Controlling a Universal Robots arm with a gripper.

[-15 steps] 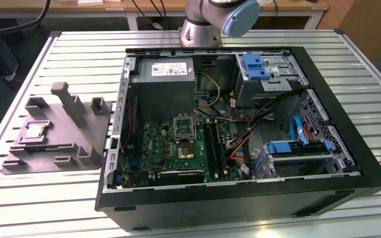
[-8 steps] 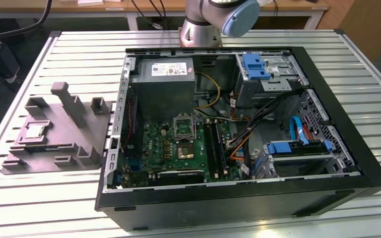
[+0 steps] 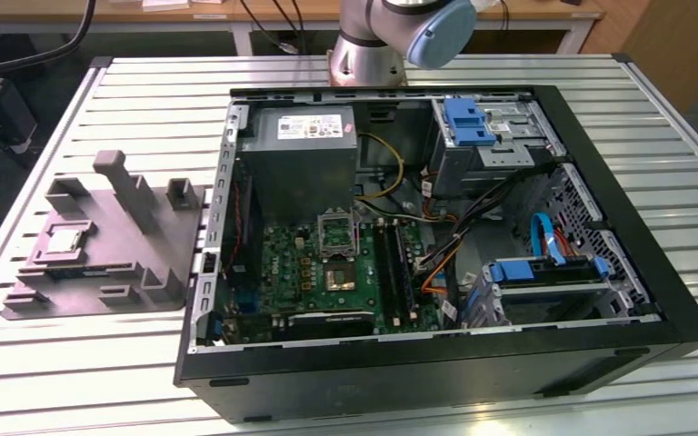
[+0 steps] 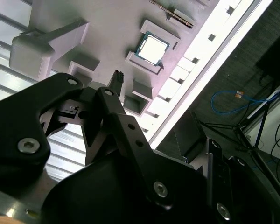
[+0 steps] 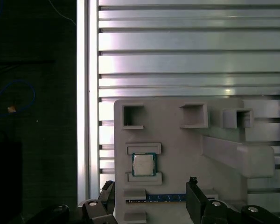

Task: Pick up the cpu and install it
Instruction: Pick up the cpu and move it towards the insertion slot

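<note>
While the cpu (image 5: 143, 164) lies in the grey fixture (image 5: 177, 149) on the desk (image 5: 191, 60), the tool (image 5: 149, 193) hangs above it, released and empty.

Glare on table slats (image 5: 191, 63), bkgd dim

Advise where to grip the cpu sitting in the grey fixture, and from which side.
Come straight down from above: the cpu lies flat, metal top up, in the grey fixture. Pinch its two bare edges; raised blocks flank the other two edges, so those sides look blocked.
</note>
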